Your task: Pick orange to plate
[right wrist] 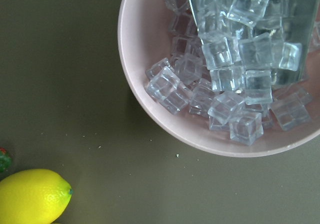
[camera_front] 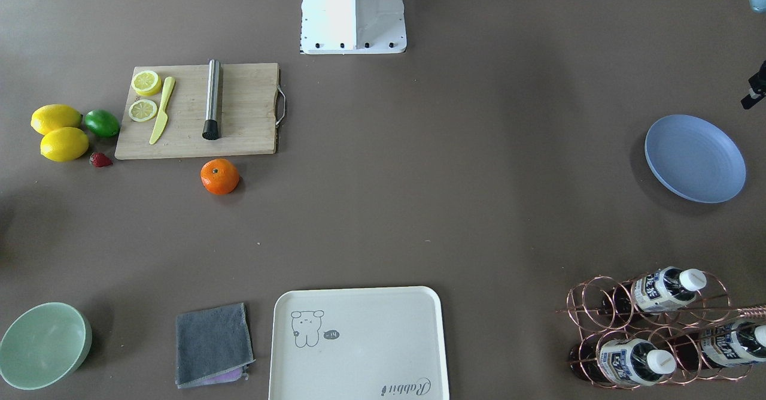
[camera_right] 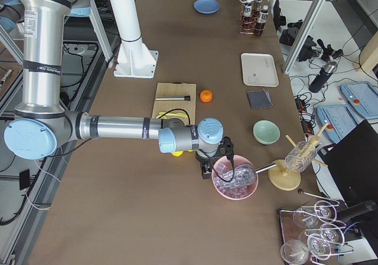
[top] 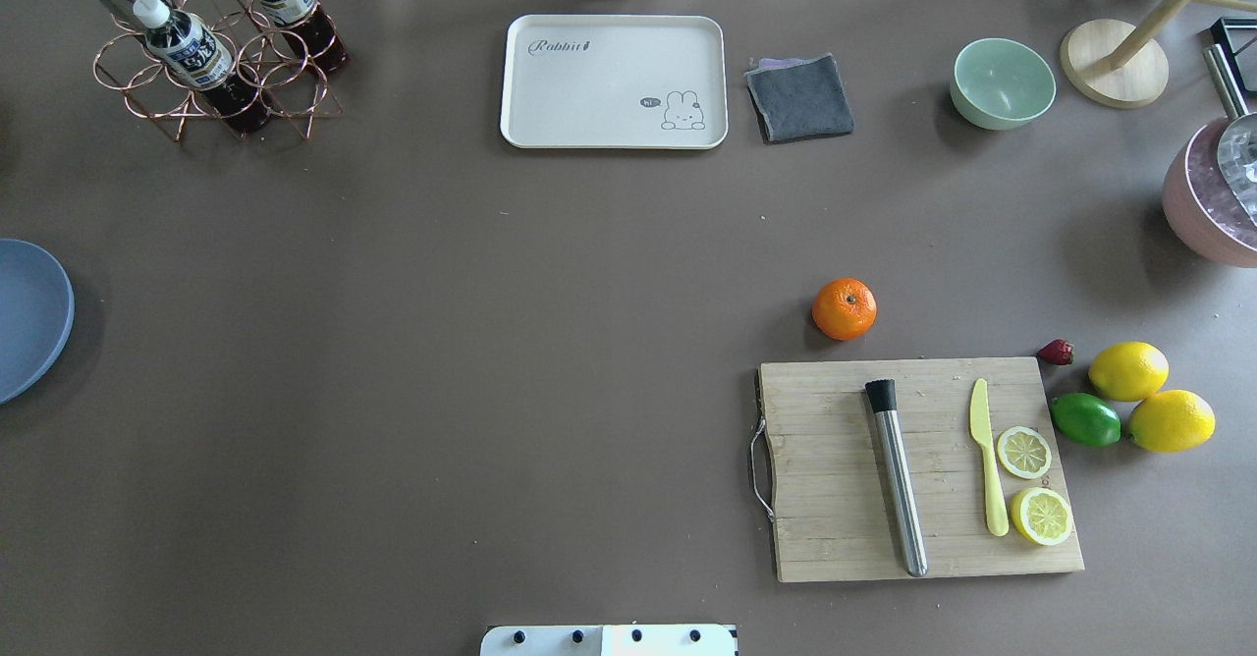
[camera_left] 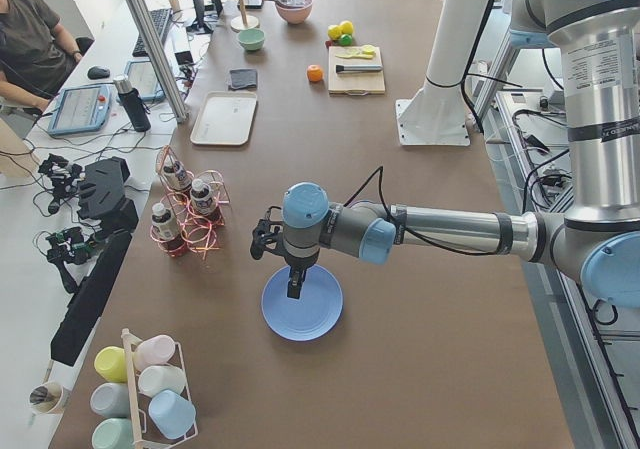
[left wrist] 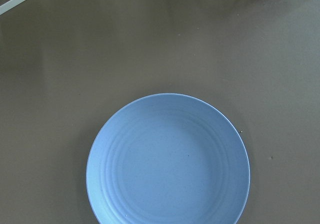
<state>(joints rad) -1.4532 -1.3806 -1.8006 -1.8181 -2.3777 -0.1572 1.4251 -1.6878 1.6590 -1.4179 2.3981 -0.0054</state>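
The orange [top: 845, 308] rests on the brown table just beyond the far edge of the wooden cutting board [top: 923, 469]; it also shows in the front view [camera_front: 219, 176]. The pale blue plate [camera_front: 694, 157] lies empty at the table's left end and fills the left wrist view [left wrist: 167, 159]. My left gripper [camera_left: 292, 285] hangs right above the plate [camera_left: 302, 304], far from the orange. My right gripper [camera_right: 207, 169] hovers by the pink ice bowl [camera_right: 235, 179], past the lemons. Both grippers are open.
On the board lie a steel muddler [top: 896, 479], a yellow knife [top: 987, 469] and two lemon slices. Two lemons [top: 1129, 371], a lime [top: 1085, 418] and a strawberry sit to its right. Cream tray [top: 614, 82], grey cloth [top: 800, 96], mint bowl [top: 1002, 82] and bottle rack [top: 211, 57] line the far side.
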